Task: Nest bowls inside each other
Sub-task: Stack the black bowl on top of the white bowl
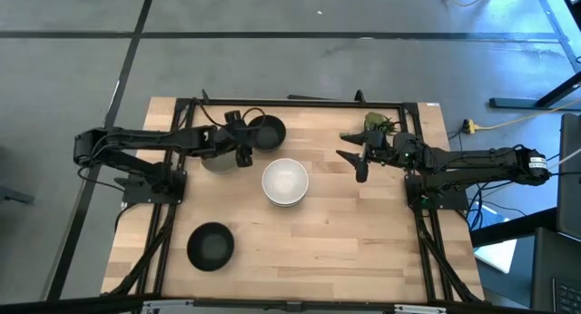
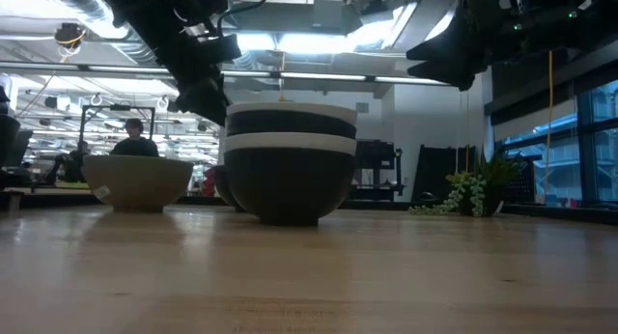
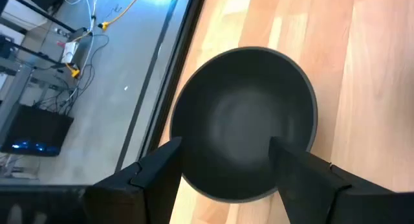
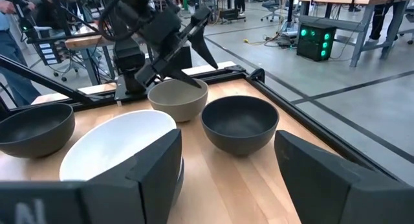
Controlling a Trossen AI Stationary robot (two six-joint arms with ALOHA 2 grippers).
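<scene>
The left gripper [image 1: 243,137] hangs over the far left part of the wooden table [image 1: 363,232], above a black bowl [image 1: 266,132], with its two dark fingers apart and nothing between them. The left wrist view looks at a slant into this bowl [image 3: 246,123]: a round, matte, dark inside, with the fingers [image 3: 158,175] standing at both sides of its near rim, and I cannot tell if they touch it. The high view does not show that closeness.

The right gripper [image 1: 356,160] hovers at the far right of the table, also with fingers apart and empty. Its wrist view shows things the high view partly hides: a grey-green bowl [image 4: 178,99] under the left arm, just beside the black bowl, with a dull, pale surface.

In the middle stands a white bowl [image 1: 285,181], smooth and glossy inside. The low view shows it sits in a stack [image 2: 290,160], with black and white bands one above another; from above only the top one is seen. Another black bowl [image 1: 211,245] stands alone at the near left, well apart from the rest. A small green plant sprig [image 1: 374,125] lies at the far right edge.
</scene>
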